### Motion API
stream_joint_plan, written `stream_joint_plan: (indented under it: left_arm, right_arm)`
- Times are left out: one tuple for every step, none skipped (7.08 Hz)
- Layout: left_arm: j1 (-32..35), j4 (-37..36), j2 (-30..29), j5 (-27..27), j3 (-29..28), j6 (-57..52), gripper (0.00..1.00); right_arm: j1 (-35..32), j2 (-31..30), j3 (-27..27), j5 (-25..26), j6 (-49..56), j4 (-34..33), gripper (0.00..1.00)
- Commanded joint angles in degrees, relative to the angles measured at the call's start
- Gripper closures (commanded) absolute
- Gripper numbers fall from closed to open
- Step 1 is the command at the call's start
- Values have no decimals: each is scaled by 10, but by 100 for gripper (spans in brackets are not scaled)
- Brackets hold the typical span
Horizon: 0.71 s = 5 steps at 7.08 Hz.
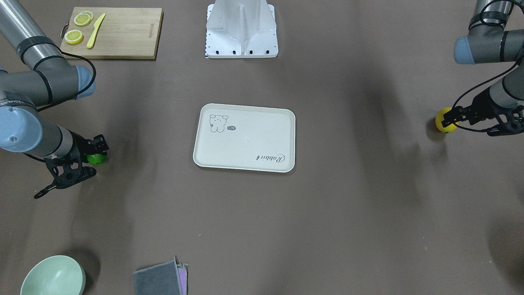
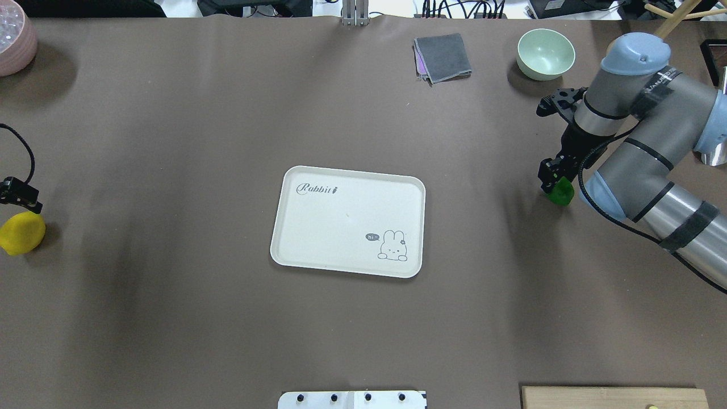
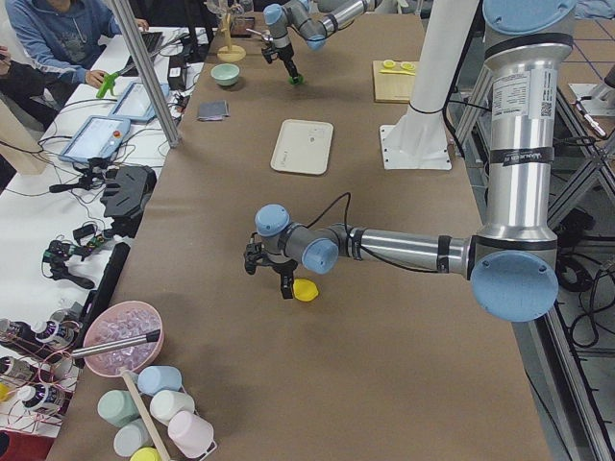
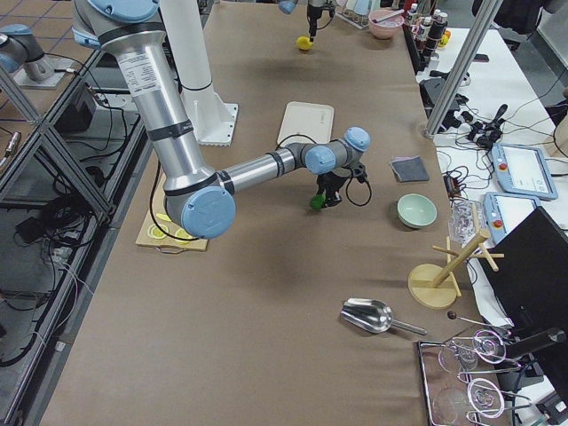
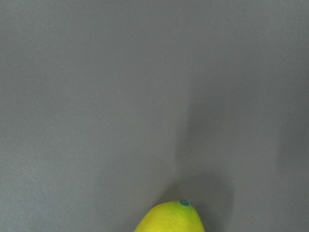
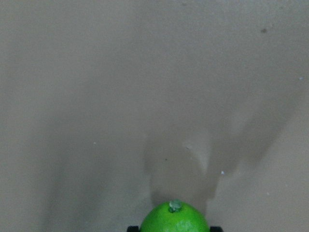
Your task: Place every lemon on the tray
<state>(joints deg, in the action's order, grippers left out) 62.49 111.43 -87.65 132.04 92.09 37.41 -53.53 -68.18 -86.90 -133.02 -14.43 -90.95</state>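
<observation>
The cream-white tray [image 1: 245, 164] with the "Rabbit" script lies empty at the table's middle; it also shows in the overhead view [image 2: 347, 176]. The yellow lemon [image 1: 441, 123] rests on the table at my left gripper [image 1: 449, 118], whose fingers reach over it. The left wrist view shows only the lemon's tip [image 5: 170, 218] and no fingers, so I cannot tell how that gripper stands. The green lemon [image 1: 97, 159] is held above the table in my right gripper [image 1: 98, 150]. In the right wrist view black pads touch both sides of the green lemon [image 6: 175, 220].
A wooden cutting board [image 1: 123, 37] with lemon slices [image 1: 74, 37] and a yellow knife [image 1: 95, 30] lies near the robot's right side. A pale green bowl [image 2: 546, 53] and a folded grey cloth [image 2: 443, 57] sit at the far edge. The white robot base [image 1: 241, 28] stands behind the tray.
</observation>
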Motion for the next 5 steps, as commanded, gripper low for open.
stream_joint_plan:
  left_arm:
    - [-20, 44, 8, -1, -9, 31, 3]
    - [-24, 52, 14, -11, -9, 32, 4]
    - [-36, 72, 31, -20, -9, 32, 7]
    - [-38, 86, 39, -22, -10, 32, 41]
    - [-39, 87, 40, -22, -9, 32, 99]
  right_arm:
    - [-3, 41, -33, -21, -1, 2, 68]
    - [6, 81, -40, -22, 1, 2, 67]
    - [24, 109, -35, -22, 3, 23, 67]
    - [53, 135, -28, -20, 2, 45, 67]
    - [79, 147, -25, -15, 2, 73, 67]
